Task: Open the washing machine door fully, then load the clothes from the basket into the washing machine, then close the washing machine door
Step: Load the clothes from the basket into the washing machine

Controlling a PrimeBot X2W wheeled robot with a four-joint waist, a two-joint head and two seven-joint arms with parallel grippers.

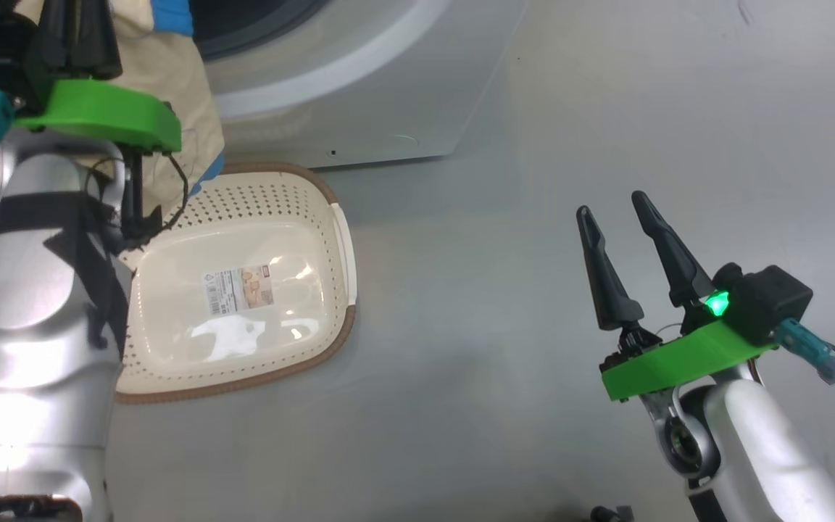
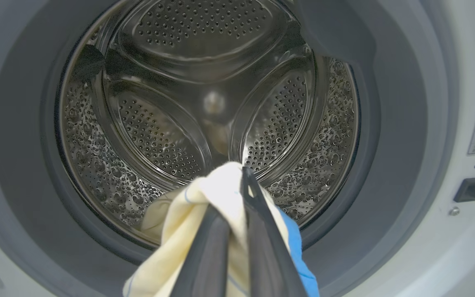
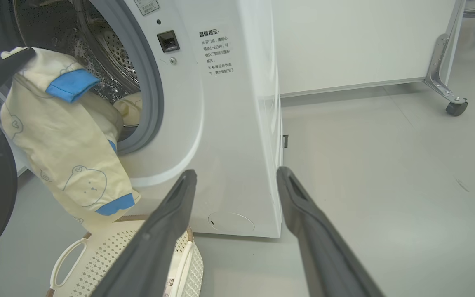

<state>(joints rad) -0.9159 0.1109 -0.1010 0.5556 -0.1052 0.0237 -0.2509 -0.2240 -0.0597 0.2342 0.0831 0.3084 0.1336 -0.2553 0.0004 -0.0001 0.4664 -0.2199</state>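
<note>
Two dark fingers of my left gripper (image 2: 231,194) are clamped on the clothes (image 2: 179,231). The yellow fabric bunches around them and hangs below, right at the mouth of the washing machine (image 2: 468,239) drum (image 2: 204,103). My right gripper (image 1: 610,203) stands spread and holds nothing, well right of the basket (image 1: 243,196).

- Head view: set high and tilted steeply down at the floor (image 1: 606,94). The basket (image 1: 340,319) lies left of centre, and the washing machine (image 1: 359,123) base is at the top edge.
- Left wrist view: close up, sighted along the left tool (image 2: 230,192) straight into the drum (image 2: 188,82).
- Right wrist view: low, near the floor, sighted past the right tool (image 3: 236,170) obliquely at the washing machine's front corner, from farther off.
- Shared: the clothes (image 1: 164,80) appear in all three views. The basket and the washing machine front appear in the head and right wrist views.
</note>
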